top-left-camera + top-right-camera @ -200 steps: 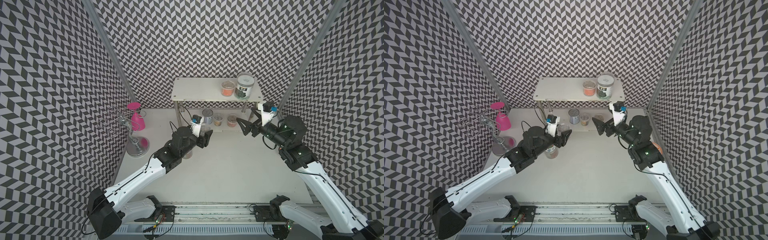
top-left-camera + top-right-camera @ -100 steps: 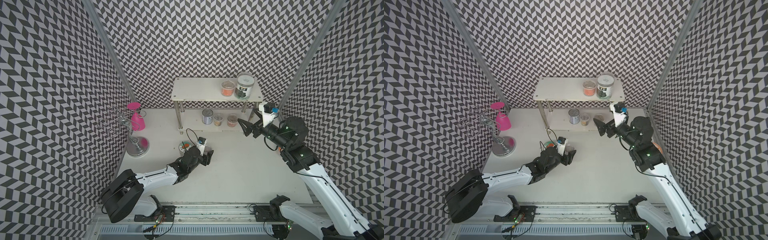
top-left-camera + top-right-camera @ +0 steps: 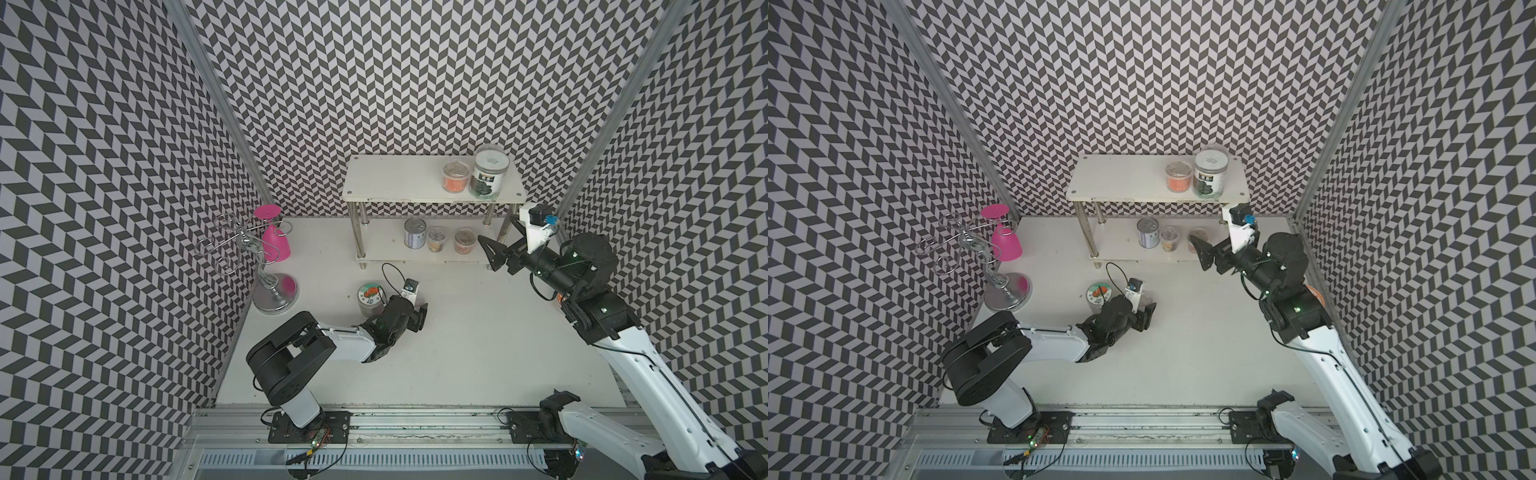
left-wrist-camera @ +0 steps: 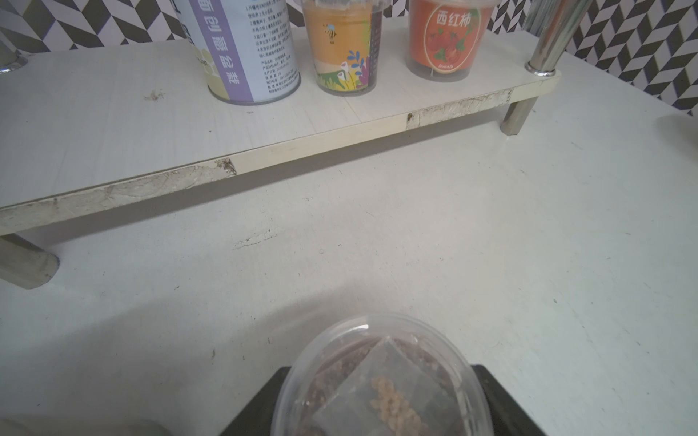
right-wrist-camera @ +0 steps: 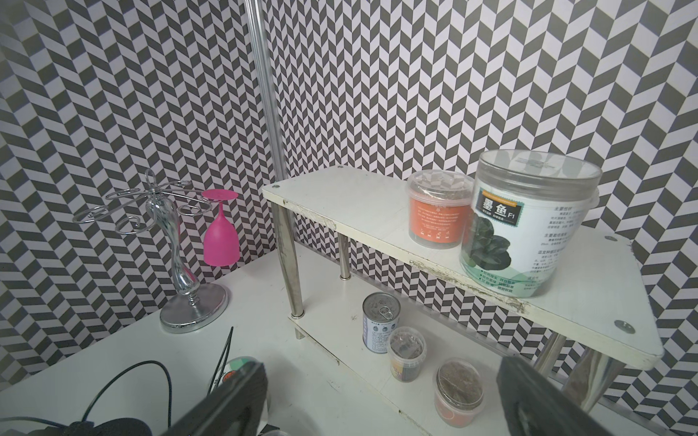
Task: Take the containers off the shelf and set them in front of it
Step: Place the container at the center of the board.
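I was on the putting-down step. My left pincer (image 3: 420,315) was closed round a clear plastic tub (image 4: 381,381), one black jaw on each side. The tub was low over the white table (image 3: 478,345), in front of the shelf (image 3: 399,183) and apart from it. I could not tell if its bottom touched the table. It was round, smooth and see-through, with brown crumbs and a little bag of yellow grains inside.

I think my next move was to set it flat and let go slowly, so the light tub would not tip. A jar with a green and orange lid (image 3: 370,294) stood on the table just beside that pincer, so I must not bump it.

My right pincer (image 3: 496,257) was wide open and held nothing. It hung by the low board's end on my right, near the tub with the red label (image 3: 464,241). I think that one was next. Beside it stood a tub with a yellow label (image 3: 436,240) and a shiny metal can (image 3: 414,234) with a pull ring. On the top board stood an orange tub (image 3: 456,176) and a big jar (image 3: 487,170), side by side. The boards were flat and white with chipped edges, on shiny metal legs.
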You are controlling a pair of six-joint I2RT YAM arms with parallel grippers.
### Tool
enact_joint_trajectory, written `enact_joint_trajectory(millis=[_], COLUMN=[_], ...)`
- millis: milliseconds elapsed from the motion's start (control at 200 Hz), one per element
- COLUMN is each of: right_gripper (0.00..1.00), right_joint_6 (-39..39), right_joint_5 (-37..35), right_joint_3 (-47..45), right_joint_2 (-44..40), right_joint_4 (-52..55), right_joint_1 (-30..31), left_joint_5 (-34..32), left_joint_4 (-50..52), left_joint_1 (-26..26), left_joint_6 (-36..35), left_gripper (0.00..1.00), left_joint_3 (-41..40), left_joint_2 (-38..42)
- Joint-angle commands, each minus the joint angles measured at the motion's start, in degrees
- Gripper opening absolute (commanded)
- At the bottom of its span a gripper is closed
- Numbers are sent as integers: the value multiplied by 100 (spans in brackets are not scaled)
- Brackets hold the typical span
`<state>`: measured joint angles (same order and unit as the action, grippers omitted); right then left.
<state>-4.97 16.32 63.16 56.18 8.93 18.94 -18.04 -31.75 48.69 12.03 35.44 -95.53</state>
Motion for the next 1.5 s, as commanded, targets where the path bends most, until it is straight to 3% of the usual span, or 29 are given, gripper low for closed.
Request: enact_joint_trajectory(millis=[0, 325, 931, 1091, 1492], right_gripper=[100, 100, 99, 99, 100], right_joint_6=[-47, -43, 23, 5, 171], right_joint_5=[21, 71, 178, 179, 382], right_joint_3=[-69, -136, -259, -212, -168], right_joint_2=[-15, -36, -134, -125, -30], right_joint_4=[-193, -225, -295, -267, -387], right_joint_1=[-56, -193, -317, -332, -348], left_joint_5=[-310, -373, -525, -631, -778], left_joint_4=[-311, -170, 236, 360, 1014], left_joint_1=[19, -51, -28, -6, 36], left_joint_6=[-40, 109, 282, 197, 110], left_gripper=[68, 73, 89, 99, 100], left_joint_3=[185, 357, 409, 484, 626], left_joint_2=[-180, -649, -470, -217, 654])
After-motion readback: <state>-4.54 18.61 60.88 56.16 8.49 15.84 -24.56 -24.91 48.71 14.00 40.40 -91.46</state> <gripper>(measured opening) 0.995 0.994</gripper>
